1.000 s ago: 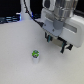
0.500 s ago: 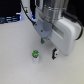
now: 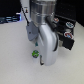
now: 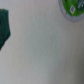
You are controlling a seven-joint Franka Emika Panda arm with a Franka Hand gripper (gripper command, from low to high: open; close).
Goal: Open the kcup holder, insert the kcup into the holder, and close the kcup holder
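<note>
The kcup (image 3: 35,53) is a tiny pod with a green lid, standing on the white table just to the exterior view's left of the arm's lower end. In the wrist view the kcup (image 4: 68,8) shows its green patterned lid, cut off at the picture's edge. The kcup holder (image 3: 68,29) is a black box at the exterior view's right, partly hidden behind the arm. My gripper (image 3: 43,62) hangs low beside the kcup. Its fingers are blurred, and I cannot tell how they stand. Nothing shows between them.
The white table (image 3: 12,60) spreads around the kcup. Dark objects (image 3: 7,20) line the back at the exterior view's left. A blurred dark green shape (image 4: 4,27) sits at the wrist view's edge; what it is I cannot tell.
The arm has come down and toward the camera, now filling the middle of the exterior view with its end close beside the kcup. The kcup has not moved.
</note>
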